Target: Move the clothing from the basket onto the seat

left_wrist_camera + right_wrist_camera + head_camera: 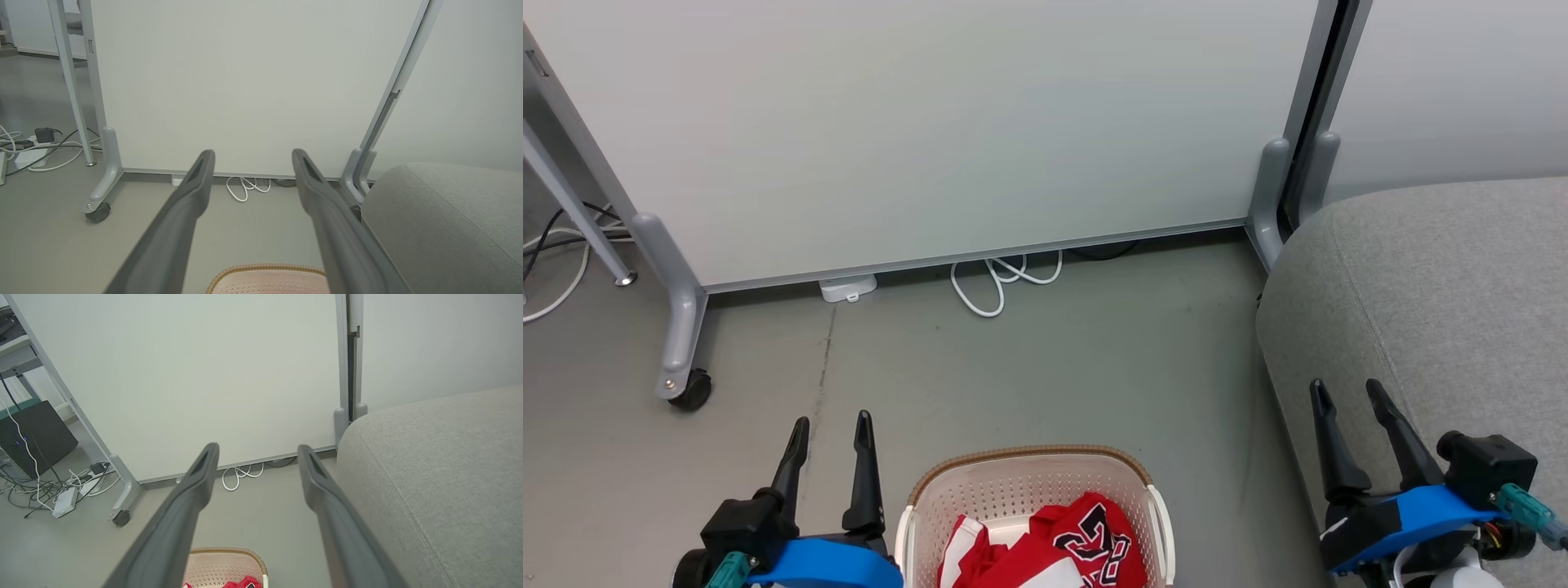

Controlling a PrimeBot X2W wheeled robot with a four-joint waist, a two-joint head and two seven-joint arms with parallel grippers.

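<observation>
1. The cream-white laundry basket (pixel 1029 452) sits on the floor at the bottom middle of the head view, between the two arms. The picture's edge cuts off its near part, so its long axis cannot be told. Its brown woven-look rim curves across the far end, and a white handle stands on each side.
2. The clothing (pixel 1062 549) lies bunched inside the basket. The numbered garment (pixel 1098 532), red with black white-edged numerals, is on the right. The striped garment (pixel 964 543), red with a broad white stripe, is on the left. The numerals are folded over and cannot be read.
3. The left end effector (pixel 833 418) hovers just left of the basket. Its two dark fingers are apart and hold nothing, and they point forward toward the partition.
4. The right end effector (pixel 1343 385) is seen against the seat's left edge. Its fingers are apart and empty, and they lean slightly left.
5. The light-grey seat (pixel 1445 286) stands right of the basket, with a strip of floor between them. Its seam runs from near to far, and its rounded corner lies beside the partition's foot.
6. Beyond, on the grey floor (pixel 1054 359), a white cable (pixel 996 286) loops under the white partition panel (pixel 931 122). The panel stands on a grey leg with a black caster (pixel 693 390).
7. In the right wrist view, a power strip (pixel 65 502) and tangled cables lie left of the partition.
</observation>
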